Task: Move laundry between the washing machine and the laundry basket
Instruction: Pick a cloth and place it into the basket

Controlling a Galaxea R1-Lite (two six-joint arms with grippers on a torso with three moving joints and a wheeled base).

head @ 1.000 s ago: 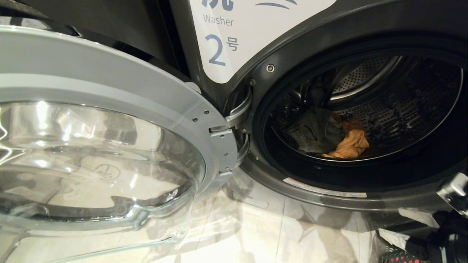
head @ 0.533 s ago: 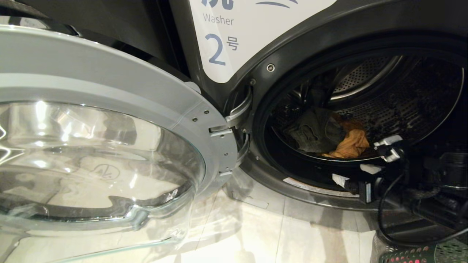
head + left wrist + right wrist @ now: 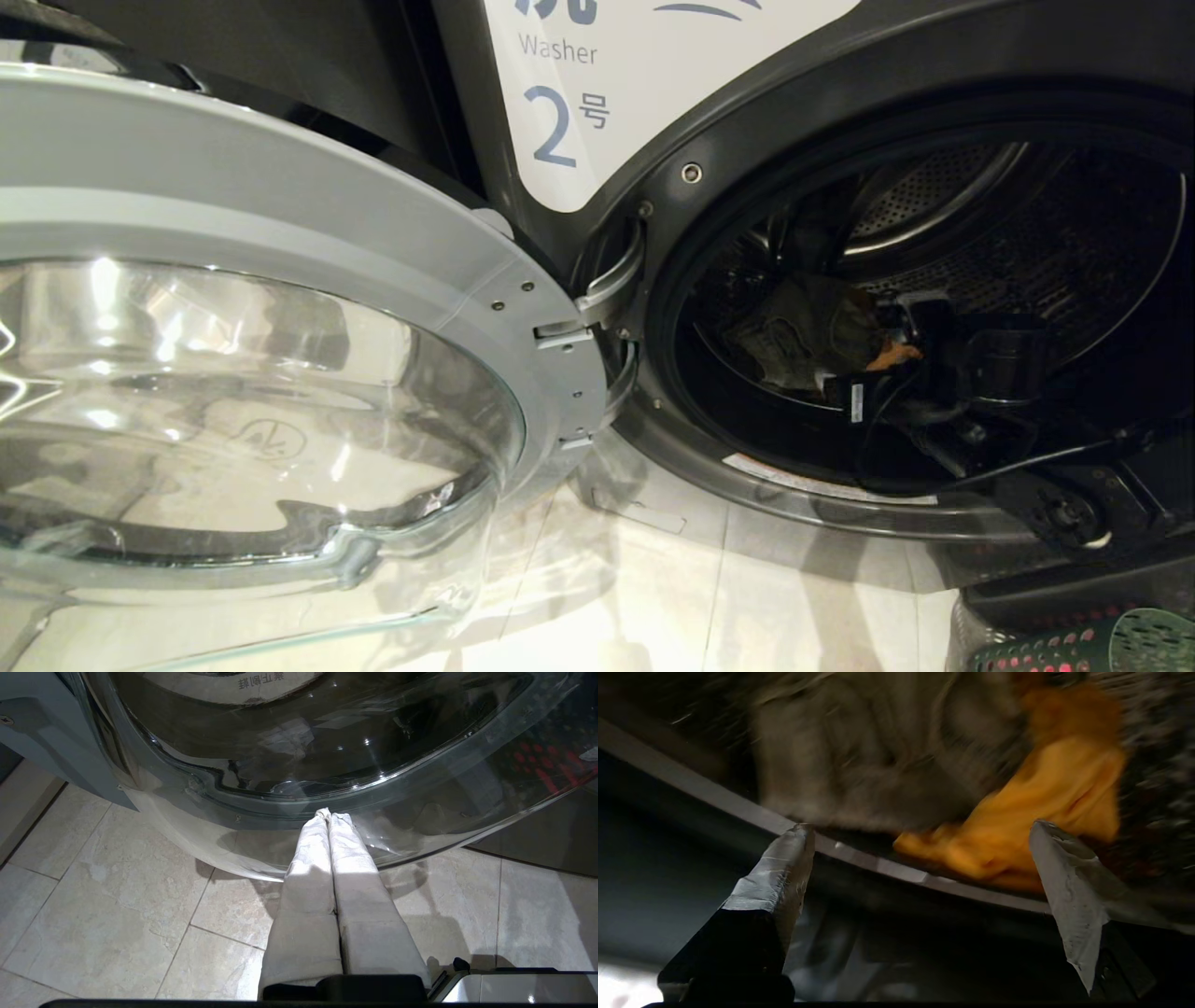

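self-service laundry room: numbered front-loading washing machine [image 3: 840, 140] at 1 o'clock, label [image 3: 597, 84] reading "washer 2", beige tiled floor [image 3: 700, 597].

Right claw [image 3: 920, 858] spread wide, arm outstretched; left claw [image 3: 328, 814] pressed closed.

The washing machine [image 3: 747, 84] is dark grey with a white label [image 3: 597, 84] bearing a blue 2. Inside lie a grey garment [image 3: 803, 327] and an orange-yellow garment [image 3: 1041, 807]. The laundry basket [image 3: 1083, 644] is green, dotted with round holes.
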